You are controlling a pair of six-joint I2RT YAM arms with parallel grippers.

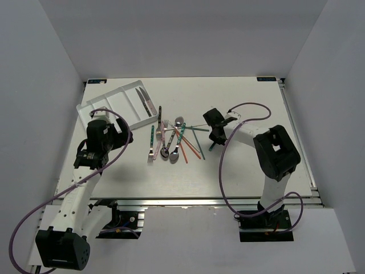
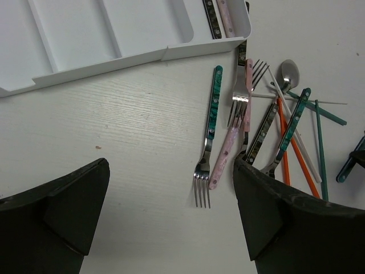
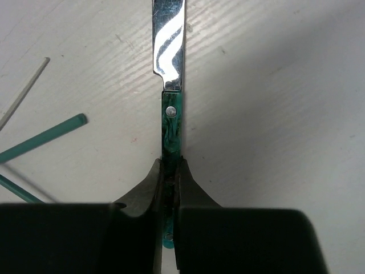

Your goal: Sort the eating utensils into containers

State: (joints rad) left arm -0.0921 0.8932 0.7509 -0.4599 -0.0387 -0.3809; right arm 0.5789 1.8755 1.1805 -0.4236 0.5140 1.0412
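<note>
1. Gripping step: right gripper (image 3: 170,171) is clamped tight on the teal-handled utensil (image 3: 171,120). Probably a knife, but the blade tip is out of frame. It lies on the table (image 1: 256,171), right of the pile (image 1: 174,140).
2. Left gripper (image 2: 171,217): fingers wide, holding nothing, near the tray (image 2: 142,57).
3. Next: lift clear, carry across to the tray, line it up lengthwise with the compartment holding two knives (image 2: 219,17).
</note>
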